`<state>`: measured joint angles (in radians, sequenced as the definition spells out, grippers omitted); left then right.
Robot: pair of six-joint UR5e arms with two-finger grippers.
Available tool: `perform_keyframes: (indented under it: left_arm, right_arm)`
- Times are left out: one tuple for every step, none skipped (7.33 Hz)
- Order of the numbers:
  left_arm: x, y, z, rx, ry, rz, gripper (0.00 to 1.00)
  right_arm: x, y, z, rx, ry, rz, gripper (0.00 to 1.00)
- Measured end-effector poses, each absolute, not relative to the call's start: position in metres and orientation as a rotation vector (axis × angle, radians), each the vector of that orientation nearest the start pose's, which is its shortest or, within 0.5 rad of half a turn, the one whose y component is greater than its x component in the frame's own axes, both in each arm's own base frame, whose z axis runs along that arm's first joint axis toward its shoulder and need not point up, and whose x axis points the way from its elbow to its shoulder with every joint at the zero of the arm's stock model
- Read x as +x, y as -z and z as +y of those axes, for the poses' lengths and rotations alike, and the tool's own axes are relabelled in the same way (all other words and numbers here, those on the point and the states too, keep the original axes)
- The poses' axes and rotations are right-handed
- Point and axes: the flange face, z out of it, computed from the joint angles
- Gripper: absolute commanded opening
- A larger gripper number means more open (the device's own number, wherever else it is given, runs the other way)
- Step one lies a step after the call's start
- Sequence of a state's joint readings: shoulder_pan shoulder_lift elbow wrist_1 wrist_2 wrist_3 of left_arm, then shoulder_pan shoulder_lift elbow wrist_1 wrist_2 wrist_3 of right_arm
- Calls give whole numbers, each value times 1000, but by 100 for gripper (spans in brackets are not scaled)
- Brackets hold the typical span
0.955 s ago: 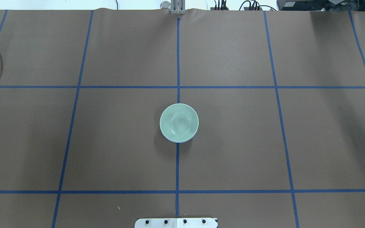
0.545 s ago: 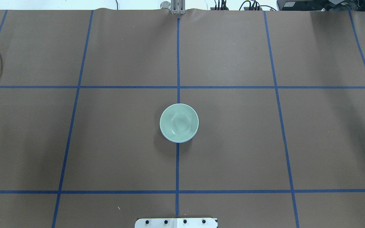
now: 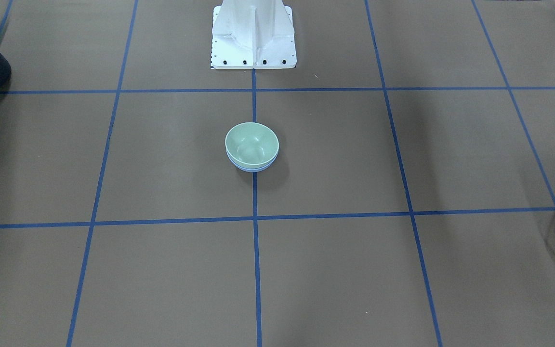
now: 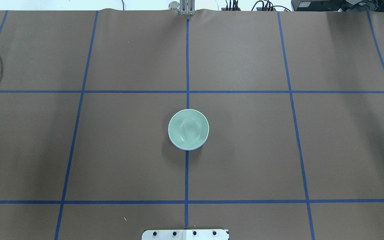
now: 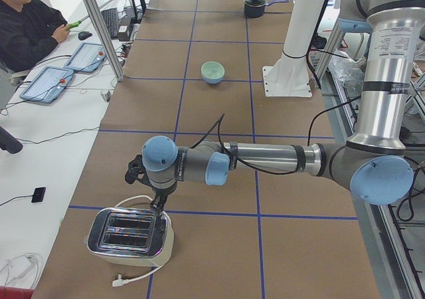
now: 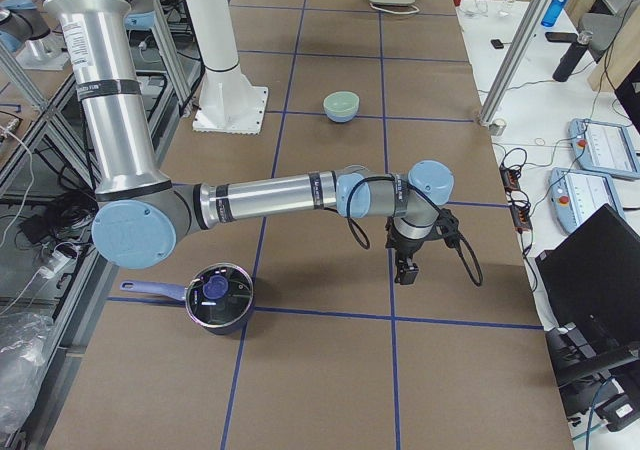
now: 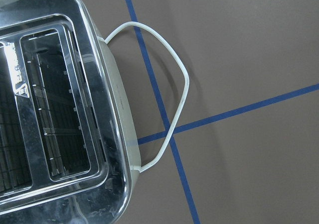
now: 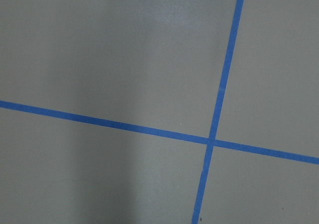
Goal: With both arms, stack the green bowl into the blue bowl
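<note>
The green bowl [image 4: 188, 128] sits nested inside the blue bowl [image 4: 187, 148] at the table's middle, on the centre tape line. Only a thin rim of the blue bowl shows under it. The stack also shows in the front view, green bowl [image 3: 251, 143] over blue bowl [image 3: 252, 167]. No gripper touches them. My left gripper [image 5: 158, 206] hangs over a toaster at the table's left end. My right gripper [image 6: 405, 270] hangs high over bare table at the right end. Both show only in the side views, so I cannot tell whether they are open or shut.
A chrome toaster [image 5: 129, 236] with a white cable [image 7: 169, 59] stands under the left wrist. A black pot [image 6: 215, 298] with a blue handle stands near the right arm. The white base mount [image 3: 253, 33] is at the robot's edge. Blue tape lines grid the brown table.
</note>
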<state>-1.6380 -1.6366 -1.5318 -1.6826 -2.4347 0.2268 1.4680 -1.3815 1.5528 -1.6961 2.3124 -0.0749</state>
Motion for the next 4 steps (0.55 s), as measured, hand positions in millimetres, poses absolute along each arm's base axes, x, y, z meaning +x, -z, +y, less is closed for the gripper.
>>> perform_keyframes:
  left_arm:
    - [-94, -627, -522, 254, -206, 838, 98]
    - [-94, -627, -522, 254, -206, 838, 98]
    - [-94, -627, -522, 254, -205, 838, 98]
    - [-94, -627, -522, 255, -205, 838, 98]
  right_arm:
    - [8, -584, -571, 30, 185, -743, 100]
    - [8, -588, -568, 25, 182, -742, 100]
    - [9, -592, -566, 21, 180, -742, 100]
    - [9, -594, -564, 19, 179, -742, 100]
